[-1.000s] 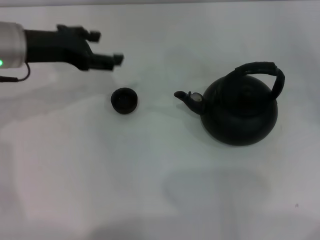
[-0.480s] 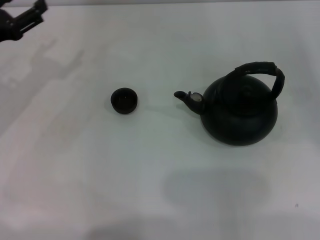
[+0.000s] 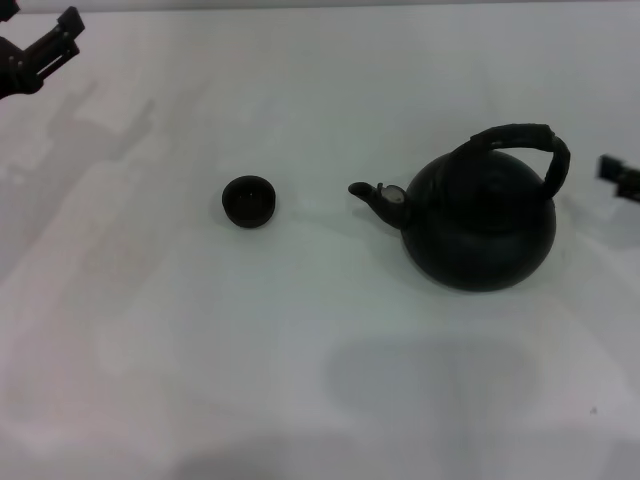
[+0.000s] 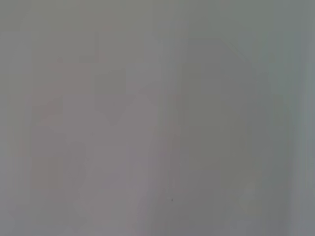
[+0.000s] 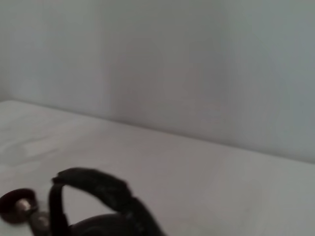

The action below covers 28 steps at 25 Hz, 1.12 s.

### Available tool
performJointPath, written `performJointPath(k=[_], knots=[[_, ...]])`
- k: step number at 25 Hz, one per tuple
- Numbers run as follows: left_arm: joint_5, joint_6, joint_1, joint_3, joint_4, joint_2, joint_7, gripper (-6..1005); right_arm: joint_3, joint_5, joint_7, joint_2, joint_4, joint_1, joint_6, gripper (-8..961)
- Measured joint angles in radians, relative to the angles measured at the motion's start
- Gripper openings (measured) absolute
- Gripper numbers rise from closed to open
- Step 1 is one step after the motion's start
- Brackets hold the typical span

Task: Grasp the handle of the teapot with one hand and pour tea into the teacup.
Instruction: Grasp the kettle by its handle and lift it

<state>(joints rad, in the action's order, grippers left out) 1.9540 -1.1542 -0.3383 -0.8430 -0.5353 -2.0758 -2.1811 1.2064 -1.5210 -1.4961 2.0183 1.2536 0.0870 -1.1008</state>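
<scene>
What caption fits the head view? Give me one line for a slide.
Black teapot and small teacup stand apart on a white table; left gripper at far-left corner, right gripper entering beside the handle.

a white table is carrying the teacup and, well apart, the teapot.

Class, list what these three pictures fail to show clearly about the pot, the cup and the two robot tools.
- Left tool: head view's far left corner, cut by the edge.
- Right tool: only a tip at the head view's right edge, beside the round black teapot.
- Small dark teacup: too dark to see whether it holds tea.
- Left wrist view: a blank grey blur.
- Right wrist view: the arched black handle shows, the pot's body cut off below.
</scene>
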Motion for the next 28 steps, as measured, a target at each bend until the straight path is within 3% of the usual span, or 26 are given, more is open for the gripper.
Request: performJointPath(k=[7,19,28], knots=[[0.012,0.000,-0.004,0.001,0.009,0.000,-0.002,892,0.044,-0.005,-0.008,-0.003,-0.077,-0.037,-0.010,841],[0.014,0.000,-0.016,0.000,0.018,0.000,-0.003,892,0.061,-0.049,-0.015,-0.002,-0.084,-0.057,-0.056,839],[0.014,0.017,-0.021,-0.005,0.020,0.000,0.008,892,0.054,-0.044,-0.016,-0.007,-0.199,-0.155,-0.046,804]])
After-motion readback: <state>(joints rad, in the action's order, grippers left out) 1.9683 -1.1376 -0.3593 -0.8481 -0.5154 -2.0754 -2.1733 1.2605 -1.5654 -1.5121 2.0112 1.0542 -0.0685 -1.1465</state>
